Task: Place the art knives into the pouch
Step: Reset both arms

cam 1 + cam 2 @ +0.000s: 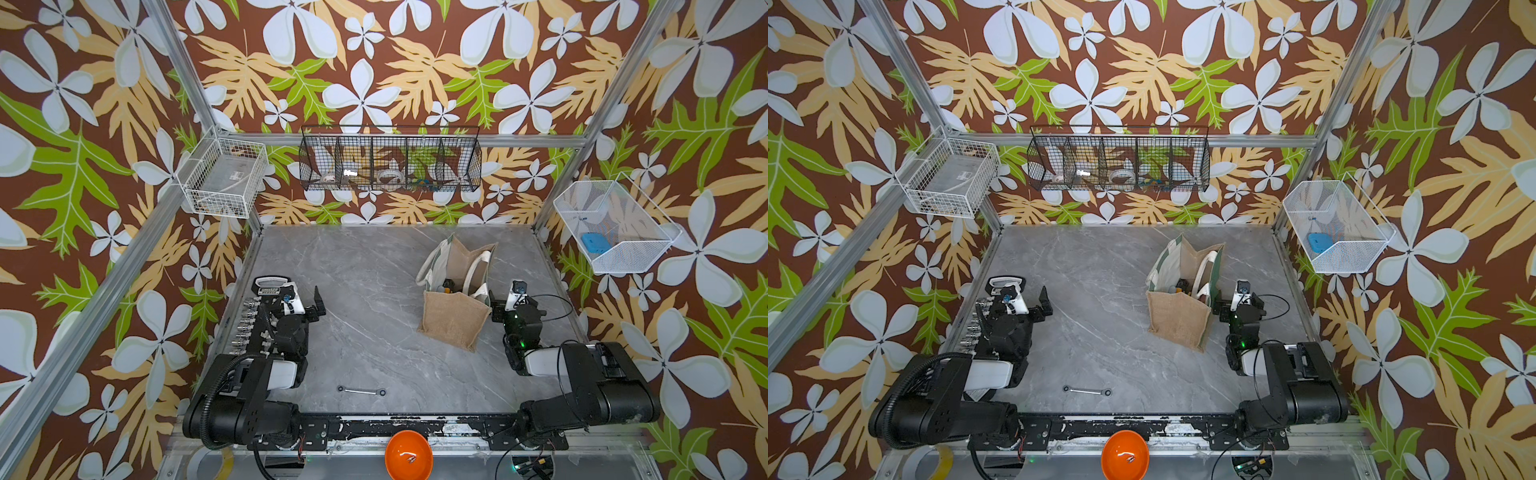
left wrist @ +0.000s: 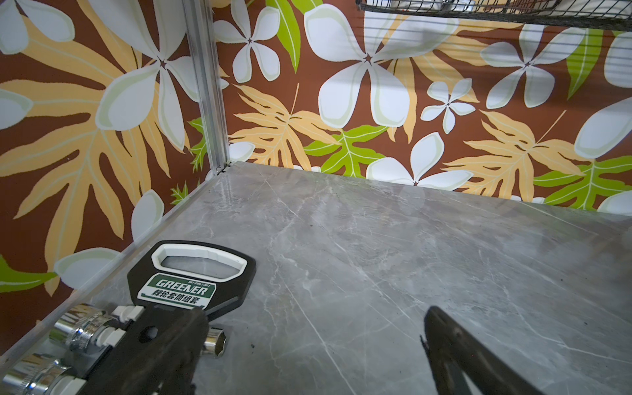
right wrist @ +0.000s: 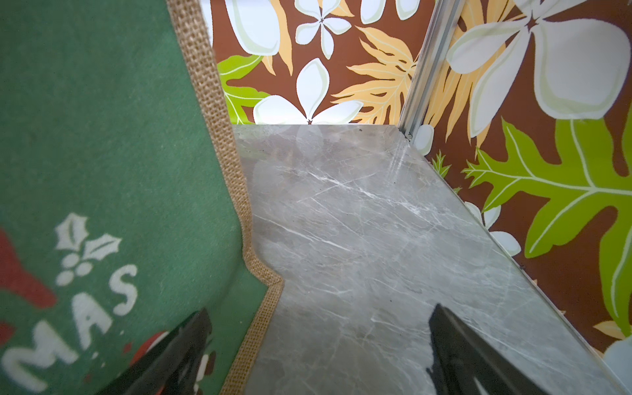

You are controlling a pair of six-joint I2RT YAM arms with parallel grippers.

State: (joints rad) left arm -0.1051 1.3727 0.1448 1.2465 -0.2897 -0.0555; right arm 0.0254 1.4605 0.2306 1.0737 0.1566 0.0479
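1. Counter (image 1: pixel 374 270): grey marbled slab, carries every item below.

2. Pouch (image 1: pixel 455 320): jute tote with a green printed panel. It stands upright with its mouth open, between the counter's centre and right edge, at mid-depth. White rope handles droop at the mouth.

3. Right tool (image 3: pixel 321 309): jaws spread wide, nothing between them. It sits low, just beside the pouch's green panel on the side facing the right edge. Whether it touches the cloth cannot be told.

4. Left tool (image 2: pixel 316 311): jaws spread wide and empty, by the left edge, over the socket set and well apart from the pouch.

5. Socket set (image 2: pixel 191 280): black holder with chrome sockets, lying along the left edge.

6. Wrench (image 1: pixel 361 391): slim, lying flat near the front edge, about midway along it.

7. Art knife: not identifiable anywhere on the open counter. A small dark-and-orange object (image 1: pixel 447 286) shows inside the pouch mouth in both top views. It may be the knife, but it is too small to confirm.

Step in hand, as judged: placing looks finished or nearly so, with both tools free. The next move calls for checking the pouch's contents. If the knife is absent, locate it before any grasp.
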